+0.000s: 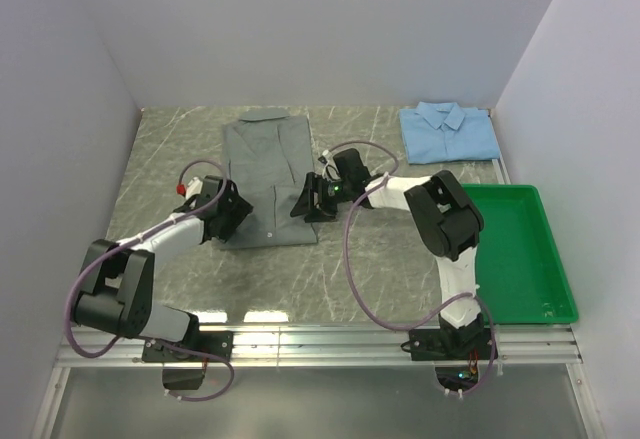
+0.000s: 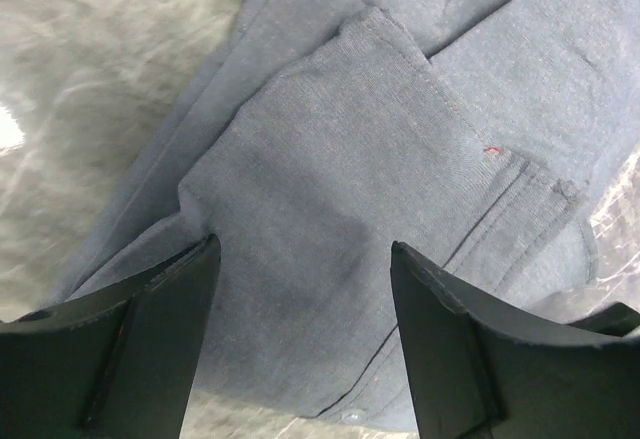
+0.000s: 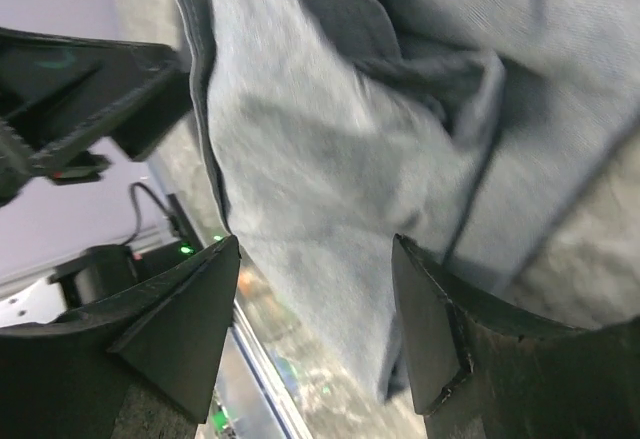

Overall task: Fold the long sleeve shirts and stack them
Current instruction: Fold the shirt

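Observation:
The grey long sleeve shirt (image 1: pixel 265 169) lies flat mid-table, collar to the far side, sleeves folded in. The light blue shirt (image 1: pixel 448 131) sits folded at the back right. My left gripper (image 1: pixel 230 214) hovers at the grey shirt's near-left corner. In the left wrist view it (image 2: pixel 305 259) is open, and the folded grey cloth (image 2: pixel 370 139) with its cuff lies below the jaws. My right gripper (image 1: pixel 308 199) is at the shirt's near-right edge. It (image 3: pixel 315 259) is open in the right wrist view, over the grey cloth's (image 3: pixel 330 129) rumpled edge, with nothing pinched.
A green plastic tray (image 1: pixel 545 259) lies at the right side of the table, beside the right arm. White walls close in the left, back and right. The left arm (image 3: pixel 90 89) shows beside the shirt in the right wrist view.

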{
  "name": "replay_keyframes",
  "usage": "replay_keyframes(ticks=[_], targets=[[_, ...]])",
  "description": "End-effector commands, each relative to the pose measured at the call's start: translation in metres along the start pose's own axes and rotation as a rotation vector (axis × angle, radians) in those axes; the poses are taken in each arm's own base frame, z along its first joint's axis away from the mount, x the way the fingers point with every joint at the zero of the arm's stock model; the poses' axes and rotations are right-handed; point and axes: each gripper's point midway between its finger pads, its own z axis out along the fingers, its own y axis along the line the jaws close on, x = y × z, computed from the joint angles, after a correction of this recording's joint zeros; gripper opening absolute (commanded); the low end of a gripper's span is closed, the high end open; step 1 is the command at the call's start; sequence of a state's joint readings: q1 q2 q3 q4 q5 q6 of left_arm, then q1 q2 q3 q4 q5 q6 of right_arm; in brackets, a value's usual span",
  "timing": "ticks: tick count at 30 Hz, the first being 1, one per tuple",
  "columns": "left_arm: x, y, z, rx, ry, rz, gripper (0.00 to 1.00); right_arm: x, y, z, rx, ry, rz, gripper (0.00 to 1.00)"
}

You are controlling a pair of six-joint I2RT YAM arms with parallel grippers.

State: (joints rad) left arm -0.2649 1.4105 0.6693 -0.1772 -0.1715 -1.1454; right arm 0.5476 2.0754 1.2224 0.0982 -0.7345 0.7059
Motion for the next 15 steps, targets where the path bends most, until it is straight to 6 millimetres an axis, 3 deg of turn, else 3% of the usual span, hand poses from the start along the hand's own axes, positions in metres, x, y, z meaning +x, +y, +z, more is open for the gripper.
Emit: replay_keyframes(ticks=[1,4,9,12,15], targets=[[-0.017,0.002,-0.021,-0.03,-0.053,-0.007,0.76,-0.015,0.016,-0.023,0.082,-0.047,-0.107,0.7],[-0.038,-0.014,-0.043,0.027,-0.123,0.004,0.76,-0.029,0.031,-0.04,0.102,-0.096,-0.171,0.7],[-0.061,-0.041,-0.062,0.111,-0.2,0.093,0.76,-0.056,0.033,-0.058,0.138,-0.147,-0.242,0.68],[-0.062,-0.052,-0.056,0.12,-0.187,0.135,0.75,-0.069,0.037,-0.056,0.132,-0.159,-0.257,0.66],[-0.062,-0.049,-0.04,0.058,-0.17,0.166,0.74,-0.078,0.027,-0.047,0.15,-0.161,-0.248,0.63]])
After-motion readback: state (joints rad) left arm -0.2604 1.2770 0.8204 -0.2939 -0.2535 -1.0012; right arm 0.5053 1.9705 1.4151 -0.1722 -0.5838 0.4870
